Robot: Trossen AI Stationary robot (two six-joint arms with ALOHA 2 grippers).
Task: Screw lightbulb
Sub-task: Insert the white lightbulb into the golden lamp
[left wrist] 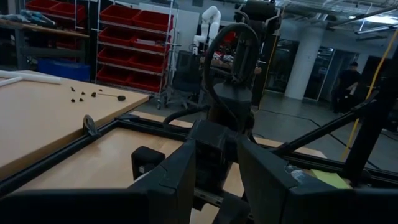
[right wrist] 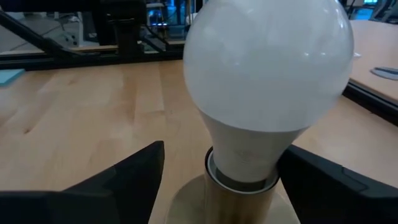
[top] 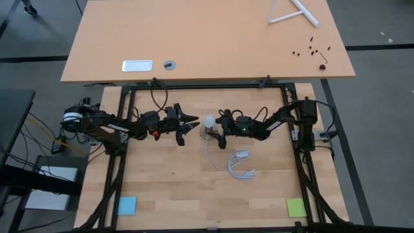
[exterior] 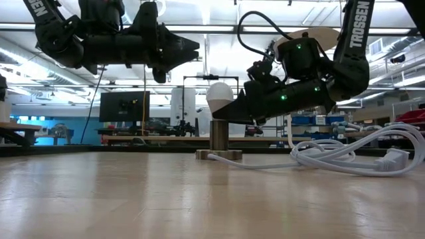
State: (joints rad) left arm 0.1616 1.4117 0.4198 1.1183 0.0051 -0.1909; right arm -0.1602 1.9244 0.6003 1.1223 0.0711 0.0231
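Note:
The white frosted lightbulb (right wrist: 267, 68) stands upright with its narrow base in the brass-coloured socket (exterior: 220, 136) at the table's middle; the socket's flat foot (exterior: 219, 155) rests on the wood. My right gripper (right wrist: 217, 186) is open and comes in about level from the table's right, one dark finger on each side of the bulb's neck. My left gripper (top: 189, 123) hangs open just left of the bulb (top: 208, 120), higher than it (exterior: 189, 48), with nothing between its fingers. My right gripper has one finger (right wrist: 329, 186) standing close against the bulb's neck (right wrist: 273, 155), just above the socket; whether it touches I cannot tell. The other finger (right wrist: 124, 180) stands clear of the bulb with a plain gap.
A white cable runs from the socket to a loose coil with a small plug (top: 242, 163) on the near right of it (exterior: 358, 153). A blue note (top: 127, 206) and a green note (top: 295, 207) lie at the near corners. Black frame rails (top: 123, 129) border the work surface.

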